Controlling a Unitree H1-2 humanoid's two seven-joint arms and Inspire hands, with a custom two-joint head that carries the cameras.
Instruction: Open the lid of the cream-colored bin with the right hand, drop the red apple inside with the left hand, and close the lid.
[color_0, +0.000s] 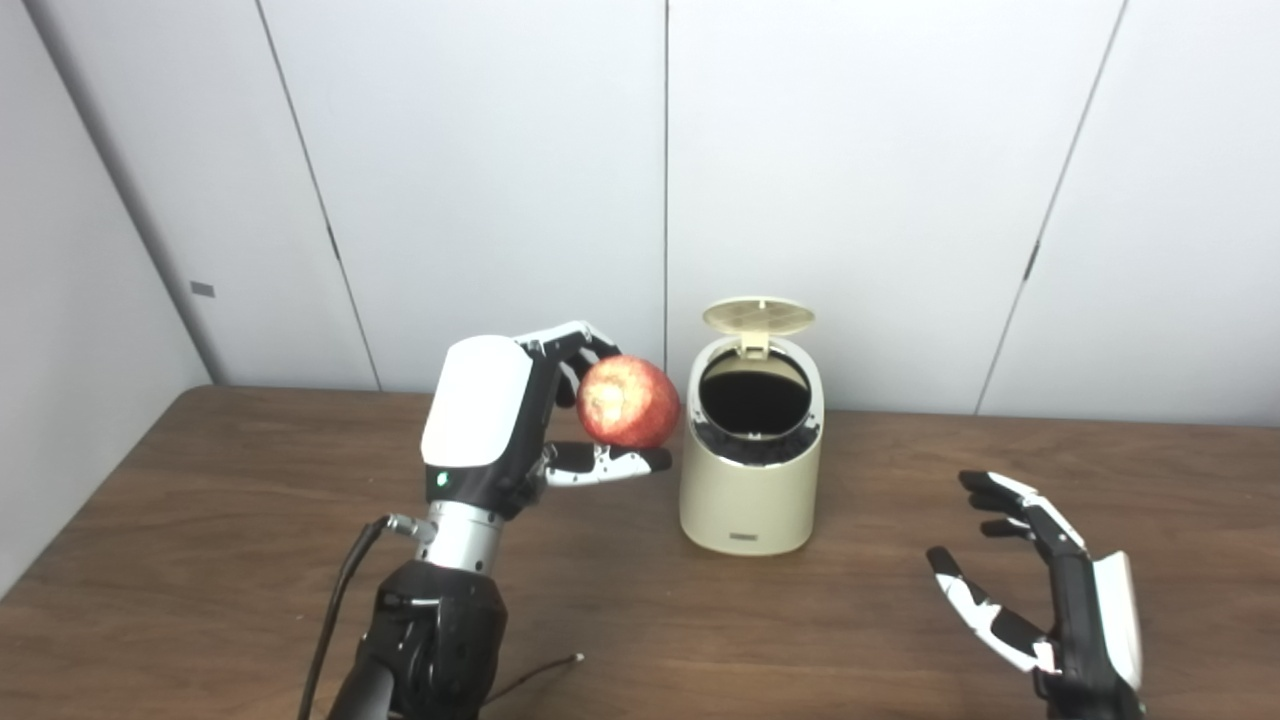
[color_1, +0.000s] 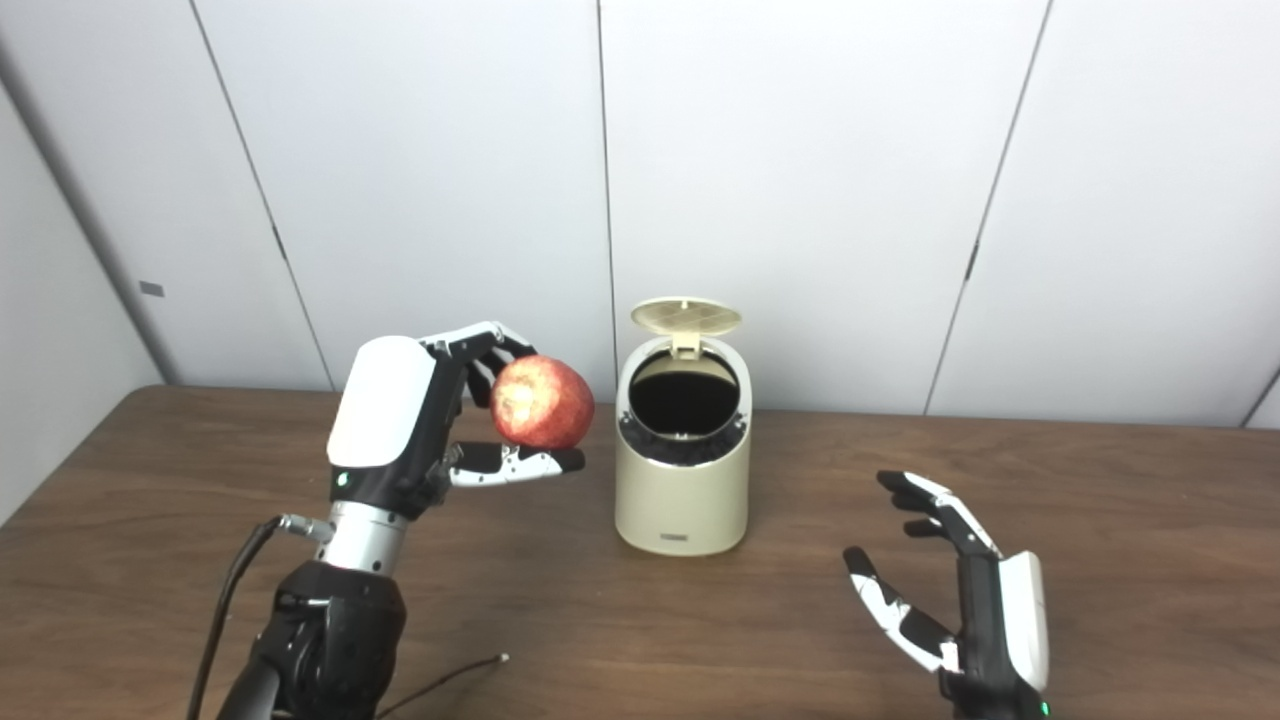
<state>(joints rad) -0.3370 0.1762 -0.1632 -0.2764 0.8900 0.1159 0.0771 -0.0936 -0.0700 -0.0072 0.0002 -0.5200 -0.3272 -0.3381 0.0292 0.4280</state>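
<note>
The cream-colored bin (color_0: 752, 500) stands upright near the middle of the brown table (color_0: 250, 560). Its round lid (color_0: 758, 316) is flipped up at the back, and the dark inside shows. My left hand (color_0: 500, 420) is raised just left of the bin and is shut on the red apple (color_0: 628, 401), held between fingers above and thumb below. The apple hangs close to the bin's upper left side, a little lower than the opening's top edge. My right hand (color_0: 1040, 590) hovers above the table at the right front, open, holding nothing, well apart from the bin.
A black cable (color_0: 335, 610) runs down beside my left forearm, and a thin wire end (color_0: 545, 668) lies on the table near the front. White wall panels (color_0: 900, 150) close off the back of the table.
</note>
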